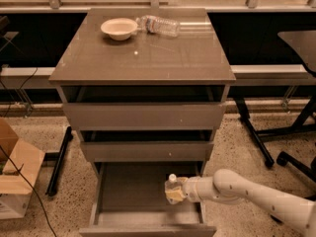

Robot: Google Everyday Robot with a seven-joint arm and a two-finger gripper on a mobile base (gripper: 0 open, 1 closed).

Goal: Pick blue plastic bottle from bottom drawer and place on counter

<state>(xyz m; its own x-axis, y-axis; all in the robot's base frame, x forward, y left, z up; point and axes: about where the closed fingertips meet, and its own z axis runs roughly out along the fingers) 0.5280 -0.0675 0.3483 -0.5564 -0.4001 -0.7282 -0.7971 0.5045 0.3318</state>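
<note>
The gripper (174, 195) is seen in the open bottom drawer (128, 191), clamped around the blue plastic bottle (172, 185), whose white cap sticks up just above it. The counter (148, 58) is well above the gripper, with a bowl (119, 28) and clear water bottle (158, 25) set far back.

The two-finger gripper (174, 195), inside the deep grey-brown bottom drawer (123, 191), clasps the small white-capped blue plastic bottle (172, 183) and hides its lower body. The drawer's front runs off the bottom edge. The white robot arm (256, 197) is cut off at the right corner, and the brown cardboard box (17, 179) at the left edge. The label on the clear crinkled water bottle (159, 25) is too small to read.
</note>
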